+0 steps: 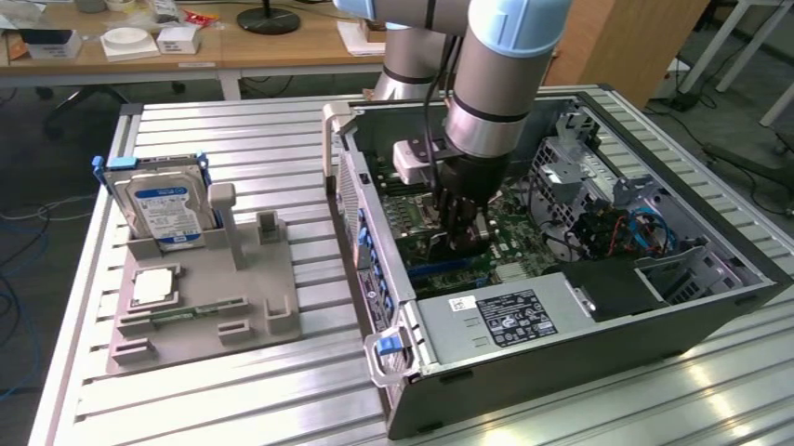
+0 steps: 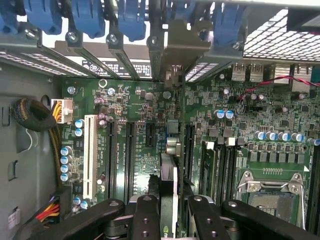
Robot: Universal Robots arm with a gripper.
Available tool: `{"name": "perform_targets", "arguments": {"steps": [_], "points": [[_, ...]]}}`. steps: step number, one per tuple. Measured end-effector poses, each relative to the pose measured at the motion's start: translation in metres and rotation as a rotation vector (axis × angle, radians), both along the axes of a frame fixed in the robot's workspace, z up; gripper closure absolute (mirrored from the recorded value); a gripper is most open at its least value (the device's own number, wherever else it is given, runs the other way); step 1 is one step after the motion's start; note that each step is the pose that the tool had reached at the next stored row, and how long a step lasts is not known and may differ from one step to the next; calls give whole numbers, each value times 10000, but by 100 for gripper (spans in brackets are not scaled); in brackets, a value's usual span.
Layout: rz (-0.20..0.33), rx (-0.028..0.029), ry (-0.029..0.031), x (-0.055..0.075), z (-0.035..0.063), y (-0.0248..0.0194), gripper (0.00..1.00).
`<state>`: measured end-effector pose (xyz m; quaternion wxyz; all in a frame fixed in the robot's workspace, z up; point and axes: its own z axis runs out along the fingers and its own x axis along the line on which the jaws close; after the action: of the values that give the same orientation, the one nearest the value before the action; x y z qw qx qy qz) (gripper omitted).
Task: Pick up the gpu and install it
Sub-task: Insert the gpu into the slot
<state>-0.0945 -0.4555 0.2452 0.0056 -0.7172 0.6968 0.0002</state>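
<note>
Exterior view: Universal Robots arm reaching straight down into open computer case lying on its side on slatted aluminium bench, toward the bench's far-right portion. Gripper lowered inside the case, just above the green motherboard. Power supply with black label at the near edge of the case; blue and red cables near the drive bays at the exterior view's right.

Wrist view: gripper with black fingers pinching the gpu, held on edge between them; card seen edge-on, running from the fingers up toward the rear slot openings, its silvery bracket standing among the case's blue slot clips. Card poised directly over the black expansion slots, beside a white slot; whether seated in a slot cannot be told. Processor socket at the motherboard corner nearest the gripper; yellow, red and black wire bundle at the opposite side.

Exterior view, bench's left half: grey parts holder carrying silver hard drive with blue label, upright at the holder's far-left corner; square processor chip flat below it; narrow green memory stick lying near the holder's near edge. Wooden desks behind the bench.
</note>
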Motion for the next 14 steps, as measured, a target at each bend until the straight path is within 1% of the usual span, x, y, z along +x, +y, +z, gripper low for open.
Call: {"name": "perform_targets", "arguments": {"steps": [6, 14], "points": [[-11, -3, 3, -2, 2, 0, 73], [-178, -3, 4, -2, 1, 0, 73]]}}
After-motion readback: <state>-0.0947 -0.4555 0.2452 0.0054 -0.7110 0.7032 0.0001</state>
